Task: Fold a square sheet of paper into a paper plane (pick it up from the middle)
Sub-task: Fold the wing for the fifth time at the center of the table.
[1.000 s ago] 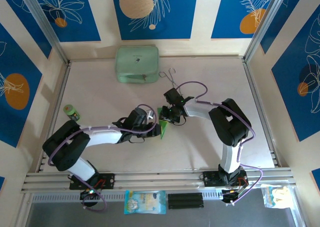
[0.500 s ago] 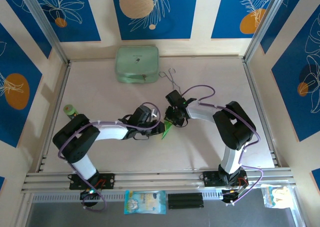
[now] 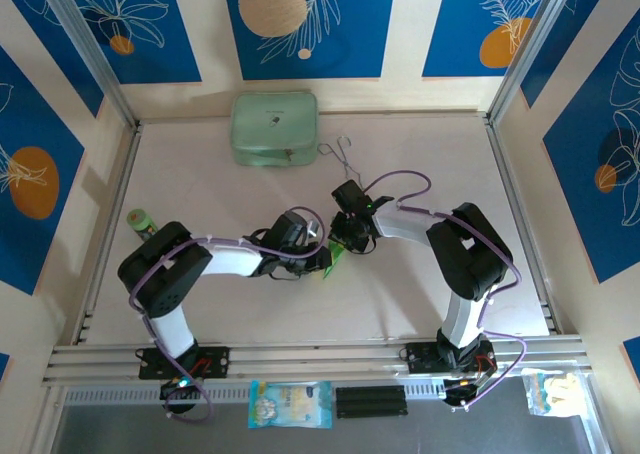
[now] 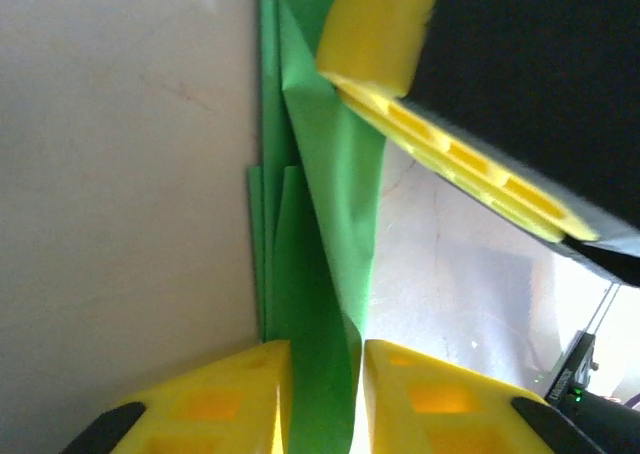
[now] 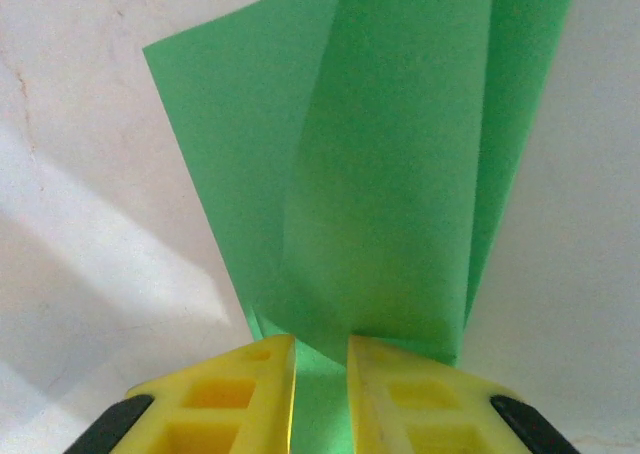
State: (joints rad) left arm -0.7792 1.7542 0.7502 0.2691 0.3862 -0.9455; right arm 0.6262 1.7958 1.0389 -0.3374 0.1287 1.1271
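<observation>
The square sheet of paper [image 3: 331, 258], bright green, is creased into a narrow layered wedge like a paper plane and sits just above the table's middle. My left gripper [image 3: 318, 255] comes in from the left and is closing on it; in the left wrist view the paper [image 4: 322, 224] runs up from between its yellow fingers [image 4: 225, 399], at left gripper [image 4: 327, 379]. My right gripper [image 3: 346, 240] grips the far end; its view shows the flaps [image 5: 390, 164] fanning out from the right gripper [image 5: 320, 379]. One right finger [image 4: 455, 164] crosses the left wrist view.
A pale mint case [image 3: 274, 128] lies at the back. Thin wire tongs [image 3: 340, 155] lie beside it. A small green roll [image 3: 143, 223] stands at the left rail. A printed packet [image 3: 290, 404] lies beyond the near edge.
My left gripper has slid right and narrowed onto the paper. The green wedge looks narrower and sits slightly lower. My right gripper shifted a little to the right.
</observation>
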